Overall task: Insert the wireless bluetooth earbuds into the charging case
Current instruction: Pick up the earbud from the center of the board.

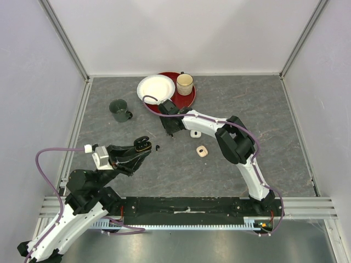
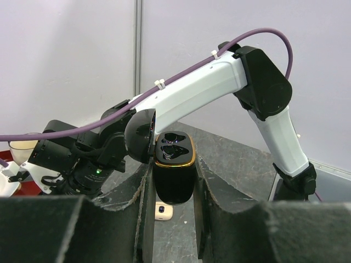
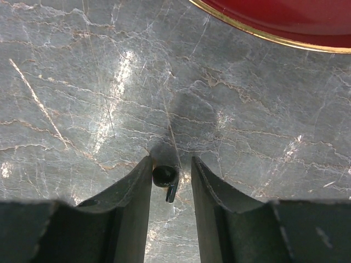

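My left gripper (image 1: 141,147) is shut on an open black charging case (image 2: 173,175) with a gold rim, lid up, its two sockets empty, held above the table. My right gripper (image 3: 171,160) points down at the table, its jaws open around a black earbud (image 3: 166,176) that lies between the fingers, close to the left one. In the top view that earbud is hidden under the right gripper (image 1: 171,129). A second small black earbud (image 1: 157,147) lies on the table just right of the black case. No white or beige earbuds show.
A beige case (image 1: 202,151) and a small white case (image 1: 194,133) lie right of the right gripper; the beige one also shows in the left wrist view (image 2: 164,211). A red tray (image 1: 189,100) with a white plate (image 1: 156,89) and a beige cup (image 1: 185,84) stands behind. A green mug (image 1: 119,109) is at left.
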Controlling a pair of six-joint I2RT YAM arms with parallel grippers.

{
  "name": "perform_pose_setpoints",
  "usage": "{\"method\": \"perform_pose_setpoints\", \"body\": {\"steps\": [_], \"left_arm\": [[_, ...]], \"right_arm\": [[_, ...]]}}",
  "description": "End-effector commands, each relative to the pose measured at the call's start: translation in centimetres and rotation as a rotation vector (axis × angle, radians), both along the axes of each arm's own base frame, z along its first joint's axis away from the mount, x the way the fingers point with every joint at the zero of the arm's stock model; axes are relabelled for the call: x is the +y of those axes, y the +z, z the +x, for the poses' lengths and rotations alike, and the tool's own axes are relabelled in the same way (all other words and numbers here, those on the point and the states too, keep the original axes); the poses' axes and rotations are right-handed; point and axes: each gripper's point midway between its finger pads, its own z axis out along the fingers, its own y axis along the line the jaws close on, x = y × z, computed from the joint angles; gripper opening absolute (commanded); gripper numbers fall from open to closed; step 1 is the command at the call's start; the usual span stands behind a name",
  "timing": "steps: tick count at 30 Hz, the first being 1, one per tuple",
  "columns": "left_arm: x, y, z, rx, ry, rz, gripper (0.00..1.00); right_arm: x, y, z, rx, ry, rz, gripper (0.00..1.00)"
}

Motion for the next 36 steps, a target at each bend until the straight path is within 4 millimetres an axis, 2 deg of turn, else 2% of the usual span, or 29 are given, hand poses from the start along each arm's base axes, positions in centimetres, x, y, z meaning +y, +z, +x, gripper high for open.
{"method": "perform_pose_setpoints", "body": {"steps": [1, 16, 25, 29, 33, 35, 36], "left_arm": [[0.5, 1.6, -0.2, -0.058, 0.021, -0.003, 0.02], [0.1, 1.5, 0.2, -0.039, 0.016, -0.004, 0.02], [0.1, 1.2, 0.2, -0.031, 0.018, -0.007, 0.02], [0.3, 1.4, 0.1, -0.032, 0.021, -0.014, 0.02], [0.5, 1.4, 0.0, -0.031, 0.027, -0.020, 0.02], [0.5, 1.4, 0.1, -0.028, 0.030, -0.018, 0.02], [0.5, 1.4, 0.0, -0.028, 0.026, -0.018, 0.02]], "right_arm": [[-0.4, -0.4, -0.4, 0.006, 0.003, -0.038, 0.41], [-0.6, -1.3, -2.1, 0.032, -0.012, -0.065, 0.40], [-1.4, -1.6, -2.6, 0.043, -0.023, -0.099, 0.35], [-2.1, -1.7, -3.0, 0.047, -0.034, -0.105, 0.26], [-2.8, -2.0, -4.3, 0.075, -0.038, -0.106, 0.23], [-2.9, -1.4, -4.5, 0.066, -0.049, -0.087, 0.22], [-3.5, -1.8, -5.1, 0.077, -0.051, -0.099, 0.21]]}}
